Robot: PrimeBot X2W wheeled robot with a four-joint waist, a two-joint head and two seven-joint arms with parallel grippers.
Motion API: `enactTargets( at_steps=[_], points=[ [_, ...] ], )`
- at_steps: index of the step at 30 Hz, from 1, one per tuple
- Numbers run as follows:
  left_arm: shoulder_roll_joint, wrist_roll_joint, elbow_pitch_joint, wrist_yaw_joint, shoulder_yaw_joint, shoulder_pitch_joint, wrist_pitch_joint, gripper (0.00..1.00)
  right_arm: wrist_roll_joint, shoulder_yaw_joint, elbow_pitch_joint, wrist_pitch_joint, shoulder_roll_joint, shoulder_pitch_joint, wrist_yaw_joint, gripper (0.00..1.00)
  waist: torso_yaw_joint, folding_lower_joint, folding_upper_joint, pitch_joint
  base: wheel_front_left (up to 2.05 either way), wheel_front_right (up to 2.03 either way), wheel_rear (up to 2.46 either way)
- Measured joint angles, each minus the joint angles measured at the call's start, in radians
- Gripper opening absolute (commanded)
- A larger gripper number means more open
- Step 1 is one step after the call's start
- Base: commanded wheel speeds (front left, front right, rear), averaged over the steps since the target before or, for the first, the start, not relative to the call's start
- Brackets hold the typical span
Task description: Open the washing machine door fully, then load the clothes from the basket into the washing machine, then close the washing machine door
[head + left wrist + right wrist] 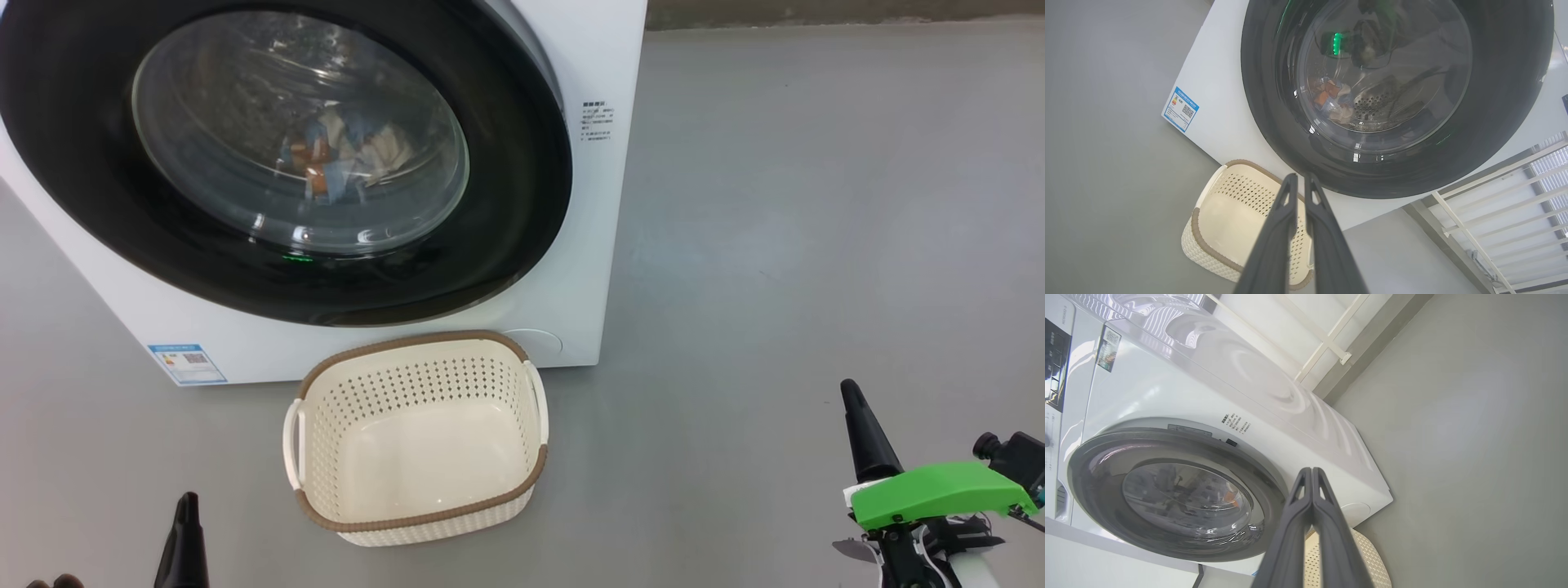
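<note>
The white washing machine [588, 245] stands at the upper left with its glossy black door [506, 204] closed against its front. Through the glass window I see the clothes [343, 155], blue and cream with orange spots, lying in the drum. In front of it on the floor sits the cream basket [408, 343], with nothing inside. My left gripper [188, 510] is low at the left, short of the basket; its fingers [1290, 192] are nearly together with nothing between them. At the lower right, my right gripper [1311, 469] is shut on nothing, away from the machine.
Grey floor [816, 204] stretches open to the right of the machine. A blue label [186, 363] sits low on the washer's front. A white railing [1494, 196] runs beside the machine. A green cover [939, 490] tops my right wrist.
</note>
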Motion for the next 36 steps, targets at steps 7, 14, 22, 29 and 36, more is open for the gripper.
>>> enactTargets(
  at_steps=[7,14,22,29,36],
  points=[
    [-0.006,-0.073,-0.005,0.000,0.002,-0.004,0.018,0.00,0.064,-0.008,-0.005,0.018,0.003,0.000,0.000,0.00,0.006,0.0000,0.0000,-0.004,0.00,0.00,0.00],
    [-0.021,-0.143,-0.010,0.000,0.002,-0.019,0.040,0.00,0.126,-0.030,-0.011,0.040,0.005,0.001,0.000,0.00,0.011,0.0000,0.0000,-0.007,0.00,0.00,0.00],
    [-0.024,-0.222,-0.016,0.000,0.004,-0.020,0.062,0.00,0.207,-0.037,-0.019,0.063,0.007,0.001,-0.003,0.00,0.018,0.0000,0.0000,-0.012,0.00,0.00,0.00],
    [-0.027,-0.299,-0.022,0.000,0.005,-0.020,0.080,0.00,0.268,-0.057,-0.027,0.085,0.010,0.001,-0.003,0.00,0.023,0.0000,0.0000,-0.016,0.00,0.00,0.00],
    [-0.032,-0.373,-0.027,0.000,0.006,-0.021,0.103,0.00,0.337,-0.066,-0.033,0.105,0.011,0.001,-0.003,0.00,0.029,0.0000,0.0000,-0.019,0.00,0.00,0.00]
  ],
)
